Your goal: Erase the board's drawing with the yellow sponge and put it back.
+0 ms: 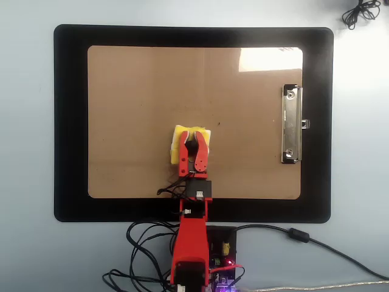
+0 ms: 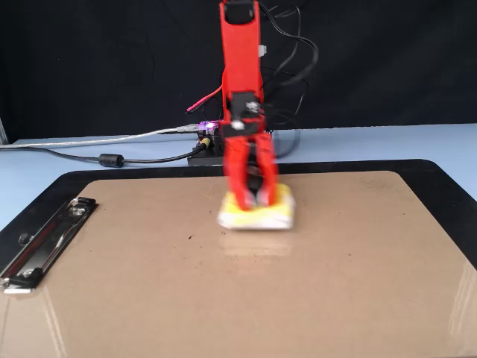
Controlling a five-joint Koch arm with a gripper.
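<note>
The board (image 1: pixel 140 85) (image 2: pixel 335 283) is a brown clipboard lying flat, with its silver clip (image 1: pixel 292 125) (image 2: pixel 43 242) on one short edge. The yellow sponge (image 1: pixel 177 151) (image 2: pixel 257 218) rests on the board's lower middle in the overhead view. My red gripper (image 1: pixel 191 139) (image 2: pixel 253 198) stands over the sponge, shut on it, its fingers at either side of the sponge's centre. In the fixed view the gripper and sponge are motion-blurred. No drawing shows on the board in either view, only a tiny dark speck (image 1: pixel 217 124).
A black mat (image 1: pixel 70 121) (image 2: pixel 447 179) lies under the board. The arm's base with its circuit board and tangled cables (image 1: pixel 146 243) (image 2: pixel 149 142) sits at the mat's near edge in the overhead view. A coiled cable (image 1: pixel 355 12) lies at the top right.
</note>
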